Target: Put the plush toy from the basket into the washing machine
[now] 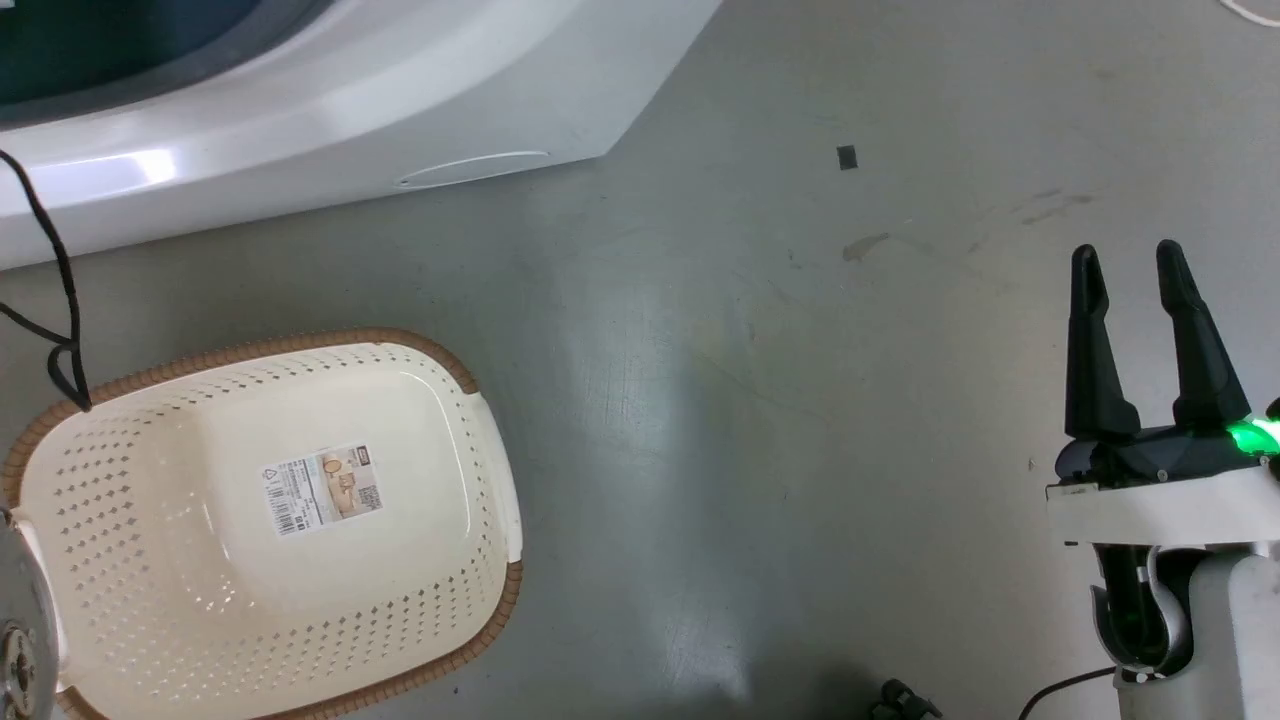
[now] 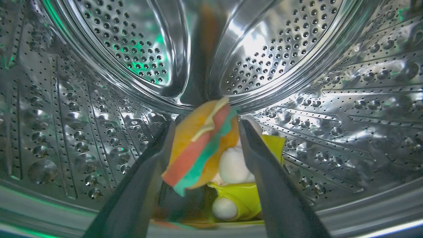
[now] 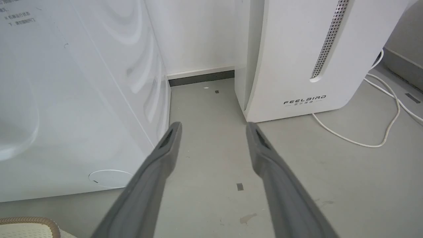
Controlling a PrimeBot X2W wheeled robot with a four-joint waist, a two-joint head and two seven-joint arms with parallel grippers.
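Orange plush toy (image 2: 198,145) striped red, green, yellow (limbs pale); cream basket (image 1: 110,520), diamond-perforated, brown woven rim

Right hand (image 1: 1128,265): two long tapered black fingers (image 1: 1092,350), green light (image 1: 1250,437), white wrist block (image 1: 1150,510), black cable (image 1: 1065,688)

Basket (image 1: 100,500) near washing machine (image 1: 300,110)
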